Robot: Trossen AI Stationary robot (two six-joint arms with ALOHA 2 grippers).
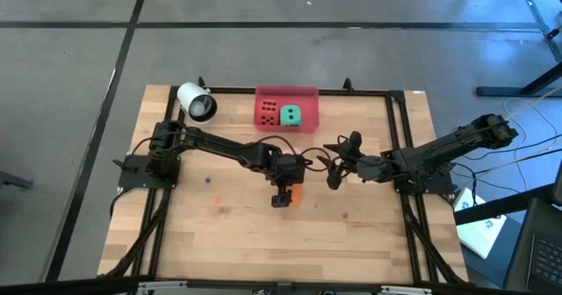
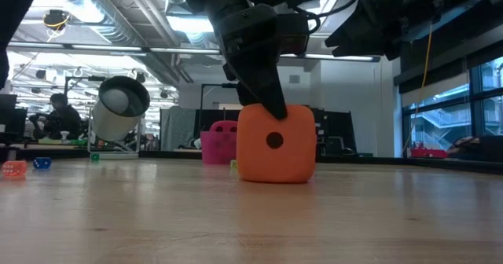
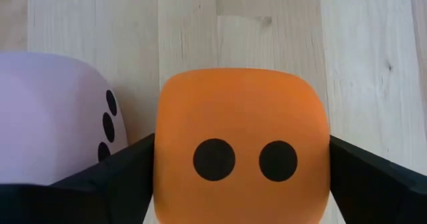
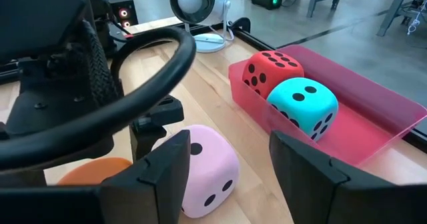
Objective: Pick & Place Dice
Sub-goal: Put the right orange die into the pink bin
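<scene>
The orange die (image 3: pixel 240 137) sits on the wooden table near its middle (image 1: pixel 297 194), its two-pip face toward my left wrist camera. My left gripper (image 3: pixel 241 184) straddles it from above (image 1: pixel 285 196). The light pink die (image 4: pixel 200 171) rests on the table close beside the orange die (image 3: pixel 53 117). The red die (image 1: pixel 268 111) and the green die (image 1: pixel 290 115) lie in the pink tray (image 1: pixel 286 90) at the far edge. My right gripper (image 4: pixel 230 177) hovers open to the right of the dice (image 1: pixel 336 174), with nothing between its fingers. My left gripper has the orange die between its two fingers. One finger (image 3: pixel 127 177) meets one side (image 3: pixel 163 151) and the other finger meets the opposite side (image 3: pixel 320 151). The fingers slant steeply down from above (image 2: pixel 263 83). The die's bottom rests flat on the table (image 2: pixel 275 177).
A white round lamp-like device (image 1: pixel 197 102) stands at the far left corner. Black frame rails (image 1: pixel 395 154) run along the table's edges. Small coloured bits (image 1: pixel 215 201) lie on the wood left of the dice. The near half of the table is bare wood.
</scene>
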